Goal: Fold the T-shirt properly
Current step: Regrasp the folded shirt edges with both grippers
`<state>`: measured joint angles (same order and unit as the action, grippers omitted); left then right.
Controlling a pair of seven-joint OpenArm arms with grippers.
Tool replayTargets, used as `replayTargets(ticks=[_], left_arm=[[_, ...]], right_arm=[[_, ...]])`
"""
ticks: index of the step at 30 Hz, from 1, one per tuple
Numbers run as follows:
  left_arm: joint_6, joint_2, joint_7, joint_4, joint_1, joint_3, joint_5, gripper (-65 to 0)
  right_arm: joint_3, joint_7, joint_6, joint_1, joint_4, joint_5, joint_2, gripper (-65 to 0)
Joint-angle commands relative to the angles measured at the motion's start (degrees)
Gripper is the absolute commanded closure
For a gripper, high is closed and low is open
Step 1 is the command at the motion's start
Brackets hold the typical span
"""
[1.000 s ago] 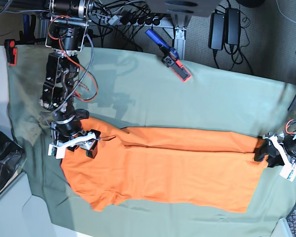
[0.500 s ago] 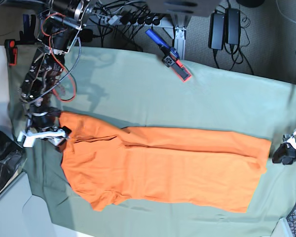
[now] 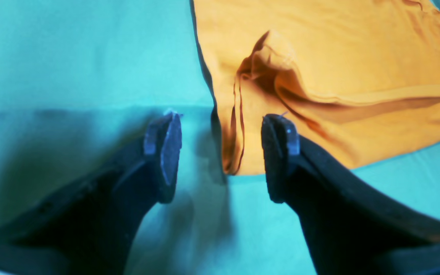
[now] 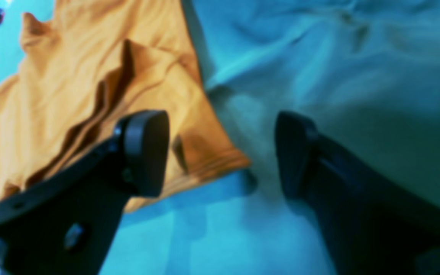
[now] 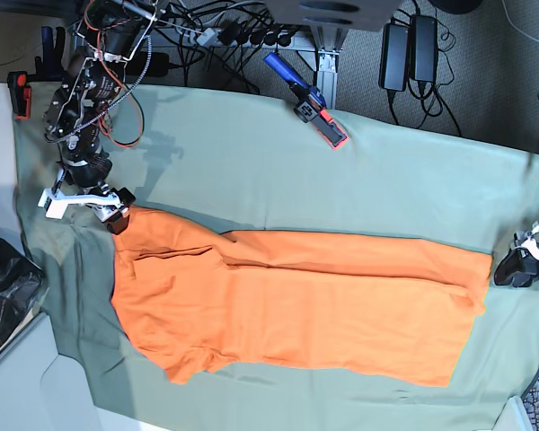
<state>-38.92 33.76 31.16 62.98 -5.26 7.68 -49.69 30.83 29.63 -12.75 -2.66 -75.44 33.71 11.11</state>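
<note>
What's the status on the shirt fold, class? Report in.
Left gripper jaws open, empty, at the T-shirt corner. Right gripper jaws open, empty, at the opposite end. T-shirt lies in a long strip on the green cloth. Nothing in the way.

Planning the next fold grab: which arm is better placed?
Right, marginally: the right gripper hangs open at the T-shirt collar-end corner, one finger above fabric. The left gripper, also open, sits just off the hem.

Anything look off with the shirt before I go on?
The T-shirt lies folded lengthwise on the green cloth, but its corner by the right gripper is rumpled, with a raised ridge. Both grippers are open and hold nothing.
</note>
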Motion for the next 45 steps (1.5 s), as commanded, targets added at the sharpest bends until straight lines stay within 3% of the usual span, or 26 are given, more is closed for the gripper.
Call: replayTargets(ticks=[1,7,11,17,25,34,37,43,45], left_arm=[[-0.98,1.14,-1.27,0.81,-1.09,0.63,-1.75,-37.0],[-0.96,0.48,0.13,0.81,-1.09,2.47,-4.52,-37.0],[-0.7,-2.23,0.17,0.5,-1.07,2.47,-3.08,-37.0],[4.26,-5.97,-2.69,-2.86,-1.09,2.56,1.68,-37.0],[7.04,-6.71,-2.62,-3.06,-1.09,3.91,3.72,-37.0],[5.88,-10.14,1.22,-3.04,-1.09,3.45,0.39,-36.9],[3.87,-10.93,2.25,-3.04,-1.09,2.99,-0.81,-36.9],[3.91,-11.19,2.56,-3.04,-1.09,0.79,-0.76,-36.6],[3.91,-11.13,2.56,-3.04,-1.09,0.79,-0.79,-28.6]], right_arm=[[-0.31,0.2,-4.22,-0.55,-0.94,1.49,0.24,-43.4],[-4.37,0.02,-4.28,-0.83,-0.94,3.23,-0.39,-43.2],[-6.64,-0.28,-4.28,-0.81,-0.94,3.21,-0.52,-43.3],[-6.97,-0.24,-4.28,-0.79,-0.94,3.17,-0.52,-43.3],[-6.97,-0.24,-4.39,-0.66,-0.94,3.19,-0.52,-43.2],[-6.97,-0.24,-4.39,-0.68,-0.94,3.19,-0.52,-43.3],[-6.97,-0.22,-4.42,-0.68,-0.94,3.19,-0.52,-43.2],[-6.97,0.02,-4.46,-0.81,-0.96,3.54,-0.52,-43.2],[-6.97,0.44,-4.46,-0.81,-0.96,3.82,-0.52,-41.7]])
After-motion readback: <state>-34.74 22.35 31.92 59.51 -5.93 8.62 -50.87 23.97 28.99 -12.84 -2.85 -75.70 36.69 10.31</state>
